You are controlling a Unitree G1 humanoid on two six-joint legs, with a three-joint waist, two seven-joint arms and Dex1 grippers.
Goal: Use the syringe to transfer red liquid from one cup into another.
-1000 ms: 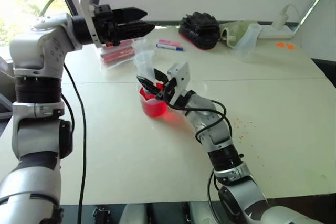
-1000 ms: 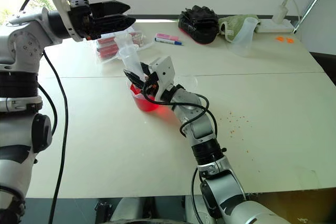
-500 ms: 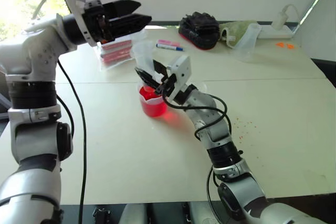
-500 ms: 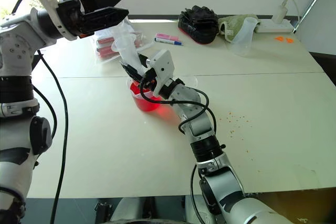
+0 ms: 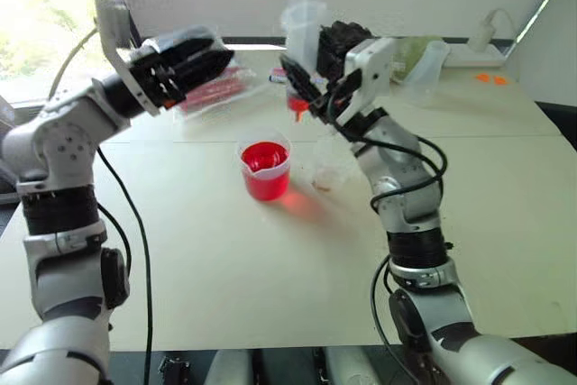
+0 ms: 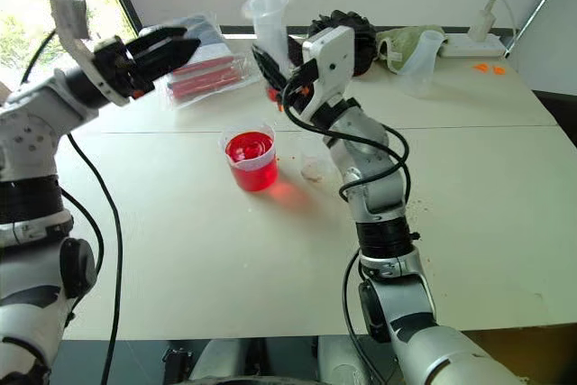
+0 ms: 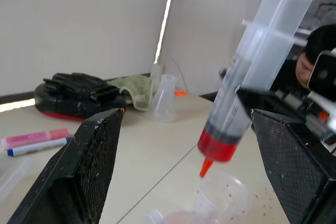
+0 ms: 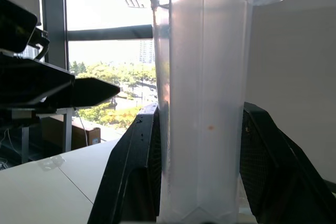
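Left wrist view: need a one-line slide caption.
Between the open left jaws, the syringe, a little red liquid in its barrel, hangs tip-down over the small empty cup, with markers behind.

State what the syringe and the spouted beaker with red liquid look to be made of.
The syringe: apparently clear, slightly frosted plastic; the room shows faintly through its barrel, and a molded flange rings its top. The spouted beaker: probably thin glossy clear plastic; the red liquid shows through its wall, and the rim is molded into a spout.

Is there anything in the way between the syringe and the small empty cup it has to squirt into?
Nothing visible: the syringe, held in the right hand, hangs above and behind the small cup, with open air between.
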